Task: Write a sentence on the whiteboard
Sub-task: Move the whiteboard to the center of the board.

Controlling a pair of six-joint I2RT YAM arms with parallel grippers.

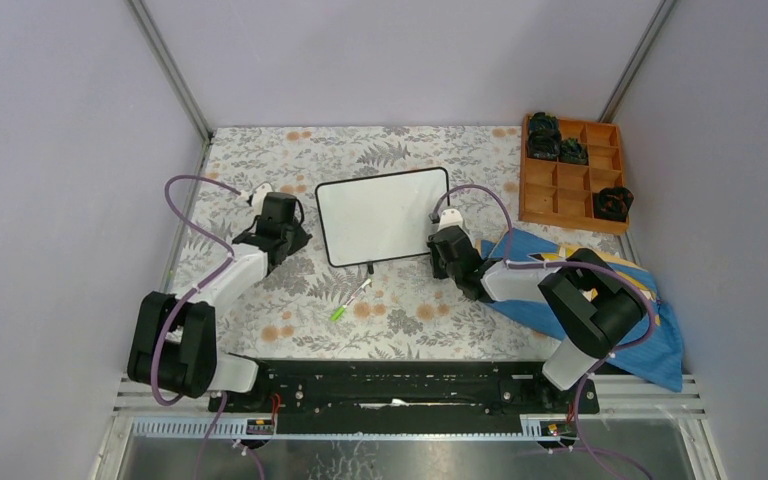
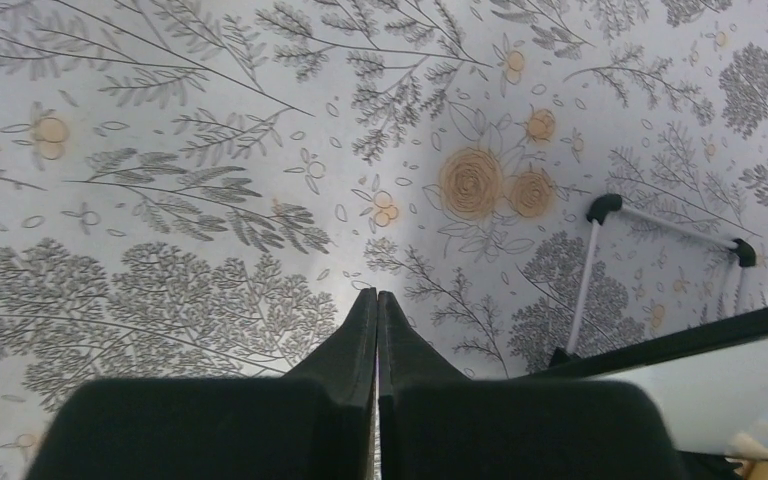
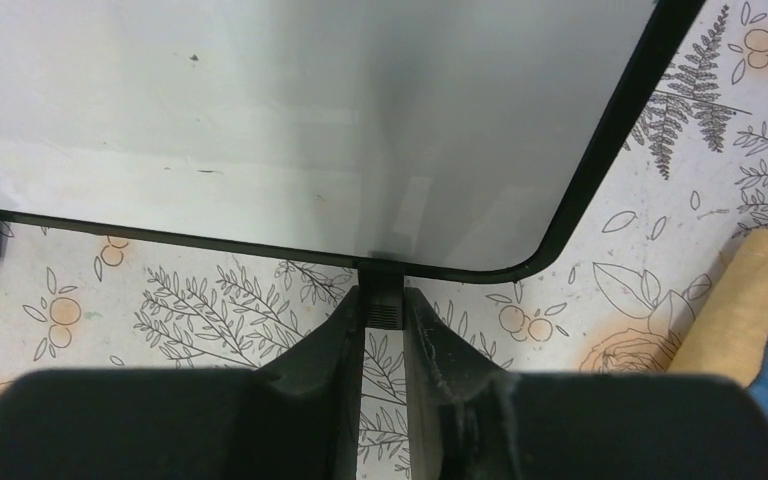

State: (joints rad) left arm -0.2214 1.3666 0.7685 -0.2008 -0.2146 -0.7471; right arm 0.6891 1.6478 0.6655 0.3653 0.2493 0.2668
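The whiteboard (image 1: 385, 215) lies in the middle of the flowered table, white with a thin black frame. Its face (image 3: 260, 120) is blank and no sentence shows on it. My right gripper (image 3: 383, 305) is at the board's near right corner, shut on a small black foot (image 3: 382, 298) under the frame. My left gripper (image 2: 377, 300) hovers over the cloth just left of the board (image 2: 720, 345), its jaws pressed together with nothing between them. A marker with a green cap (image 1: 348, 302) lies on the cloth in front of the board.
A wooden compartment tray (image 1: 572, 172) holding dark objects stands at the back right. A blue cloth (image 1: 650, 330) lies under the right arm. A white wire stand with black tips (image 2: 660, 225) sticks out beside the board. Grey walls close in the table.
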